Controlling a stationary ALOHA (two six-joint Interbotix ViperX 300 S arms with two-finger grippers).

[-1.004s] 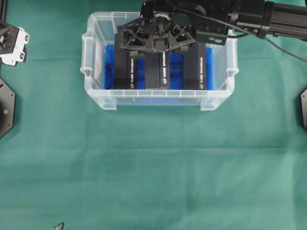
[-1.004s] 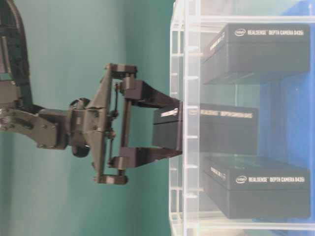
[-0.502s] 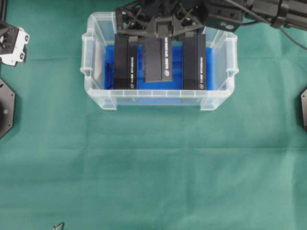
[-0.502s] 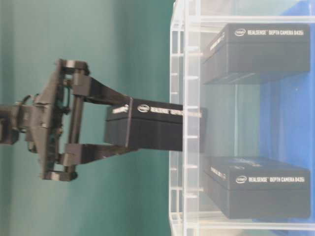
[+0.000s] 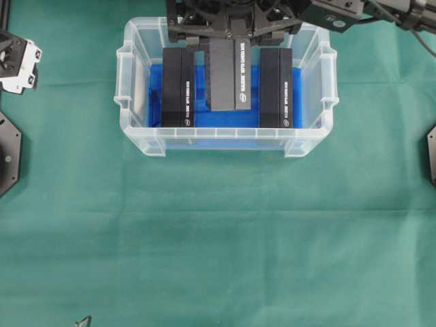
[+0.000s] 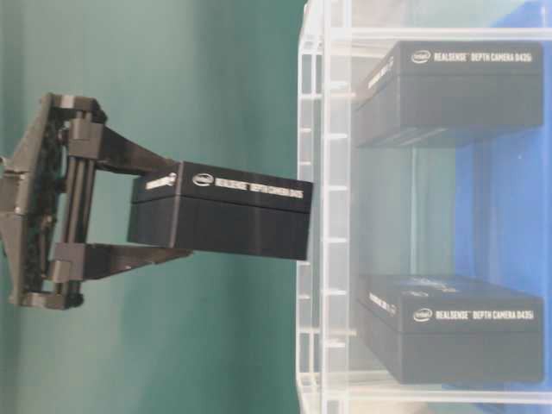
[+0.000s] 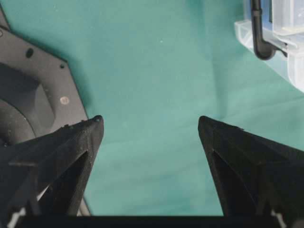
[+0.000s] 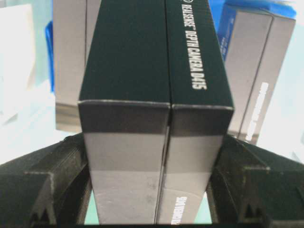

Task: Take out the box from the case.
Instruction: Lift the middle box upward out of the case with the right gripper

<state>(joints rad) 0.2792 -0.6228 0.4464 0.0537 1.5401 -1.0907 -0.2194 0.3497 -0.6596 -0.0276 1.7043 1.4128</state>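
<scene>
One box (image 6: 220, 211) clamped in right gripper (image 6: 129, 211), seemingly clear above case (image 5: 136, 129); two boxes (image 5: 178, 87) below. Left gripper (image 7: 149, 126) spread, holding nothing.

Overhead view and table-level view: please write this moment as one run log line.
right gripper: shut on middle black cardboard box | box: lifted clear of translucent plastic case | two black boxes in case | left gripper: open, idle

Overhead looks straight down; the table-level view sits close, sideways, sharing the case (image 5: 225, 139).
</scene>
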